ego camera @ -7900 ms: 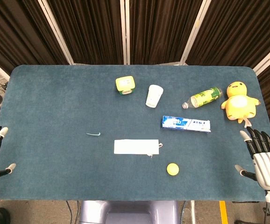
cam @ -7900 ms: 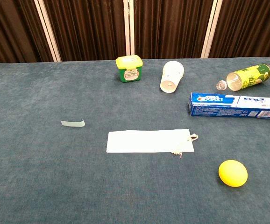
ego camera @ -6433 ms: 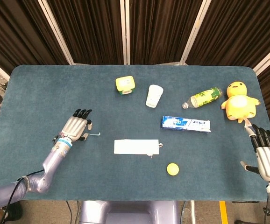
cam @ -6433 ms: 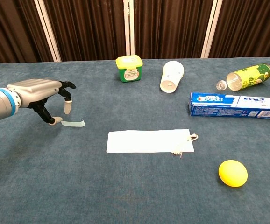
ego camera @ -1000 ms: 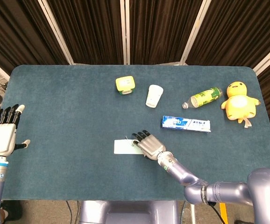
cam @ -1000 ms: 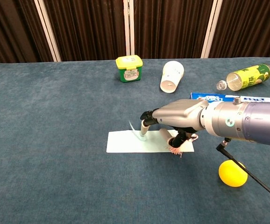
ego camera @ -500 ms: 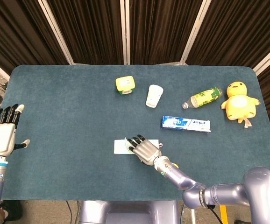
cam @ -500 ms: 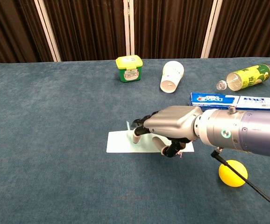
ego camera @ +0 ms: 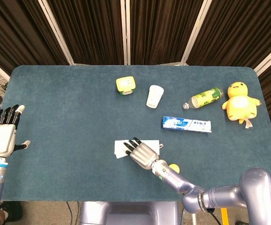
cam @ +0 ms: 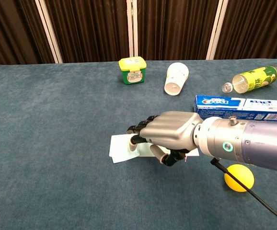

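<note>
Right hand (cam: 165,132) slid left over blue table (cam: 47,143), seemingly.

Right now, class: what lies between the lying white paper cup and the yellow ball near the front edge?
In the head view, the blue-and-white toothpaste box lies between the white paper cup and the yellow ball.

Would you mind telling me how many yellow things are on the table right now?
3: a yellow-lidded tub at the back, a plush chick at the far right edge, and a yellow ball near the front, just beyond the right hand. The head view partly hides the ball.
</note>
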